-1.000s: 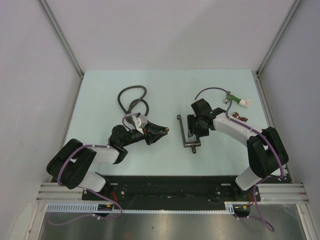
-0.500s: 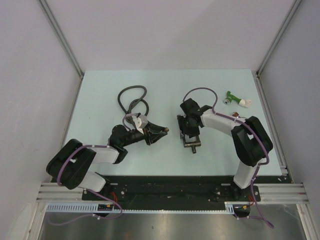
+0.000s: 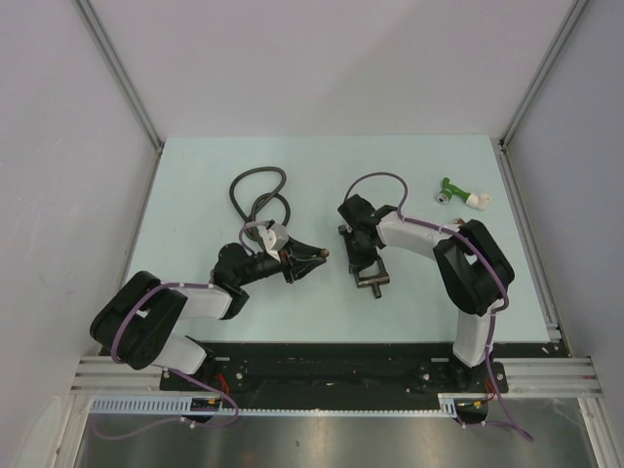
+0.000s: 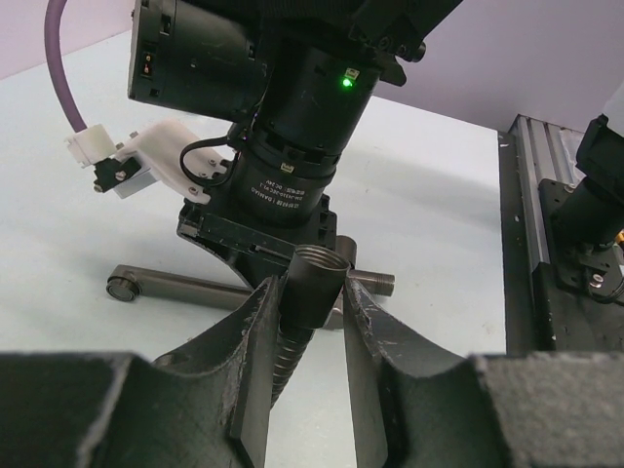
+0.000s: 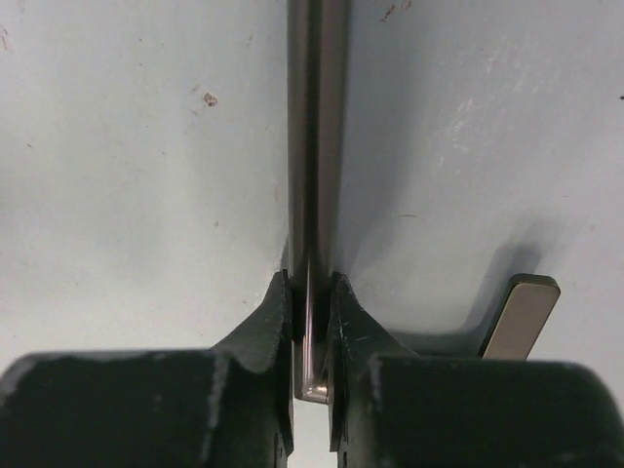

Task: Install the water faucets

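Right pincer (image 5: 312, 297) is pinching the faucet (image 5: 315, 117) by its rigid, probably slippery thin arm; left pincer (image 4: 310, 307) is clamping the hose end (image 4: 322, 268).

Between the right gripper's (image 5: 312, 292) fingers (image 5: 273, 322), matt black and grainy like rough plastic, there's the faucet (image 5: 314, 146): smooth dark metal with a soft sheen. Beneath it the table (image 5: 127, 175) looks pale, matt and lightly speckled. In the left gripper (image 4: 312, 292), the hose (image 4: 286, 356) is ribbed and dark, its collar (image 4: 317, 278) smooth dull metal.
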Motion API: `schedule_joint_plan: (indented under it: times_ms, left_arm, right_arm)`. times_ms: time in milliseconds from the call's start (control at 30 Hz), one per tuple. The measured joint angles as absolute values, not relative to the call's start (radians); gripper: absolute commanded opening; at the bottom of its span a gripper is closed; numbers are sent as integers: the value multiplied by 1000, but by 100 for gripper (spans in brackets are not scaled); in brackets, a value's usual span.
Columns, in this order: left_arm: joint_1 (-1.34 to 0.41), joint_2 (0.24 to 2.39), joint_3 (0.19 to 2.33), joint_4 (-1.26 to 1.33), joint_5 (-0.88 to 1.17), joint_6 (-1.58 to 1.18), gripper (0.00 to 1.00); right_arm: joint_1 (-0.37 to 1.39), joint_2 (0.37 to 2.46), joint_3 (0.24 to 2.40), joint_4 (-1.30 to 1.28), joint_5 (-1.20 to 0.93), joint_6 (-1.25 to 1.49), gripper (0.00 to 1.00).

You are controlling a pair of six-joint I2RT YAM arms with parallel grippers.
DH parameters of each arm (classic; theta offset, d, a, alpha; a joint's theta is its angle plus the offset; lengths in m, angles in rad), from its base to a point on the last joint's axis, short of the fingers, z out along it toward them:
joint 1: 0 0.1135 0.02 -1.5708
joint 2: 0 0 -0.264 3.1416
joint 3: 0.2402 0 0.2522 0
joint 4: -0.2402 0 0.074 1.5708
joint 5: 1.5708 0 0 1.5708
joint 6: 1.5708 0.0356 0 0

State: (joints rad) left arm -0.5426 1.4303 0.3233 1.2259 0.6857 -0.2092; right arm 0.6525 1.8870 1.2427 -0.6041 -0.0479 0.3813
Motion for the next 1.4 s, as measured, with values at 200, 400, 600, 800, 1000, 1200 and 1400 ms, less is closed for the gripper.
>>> schedule_joint_plan:
  times_ms: [200, 400, 600, 800, 1000, 1200, 1400]
  left_arm:
    - [-542, 1425, 323, 1240, 692, -222, 36]
    - [-541, 1402, 320, 1271, 702, -271, 36]
    - [-541, 1345, 302, 1286, 709, -345, 37]
    - [-541, 1326, 282, 1300, 705, -450, 37]
    - [-541, 1344, 276, 1307, 679, -598, 36]
    - [-567, 1359, 274, 1306, 647, -675, 36]
    - [-607, 1292, 249, 1302, 628, -680, 36]
  right_arm:
    - [672, 1881, 1248, -611, -6, 377, 0]
    - [715, 1779, 1227, -616, 79, 375, 0]
    - [790, 1468, 1224, -577, 211, 359, 0]
    - [966, 1208, 1223, -439, 373, 268, 0]
    - [1170, 1115, 1169, -206, 508, 90, 0]
    - [1320, 1124, 1100, 2, 580, -99, 0]
    - [1351, 1124, 1070, 135, 566, -146, 0]
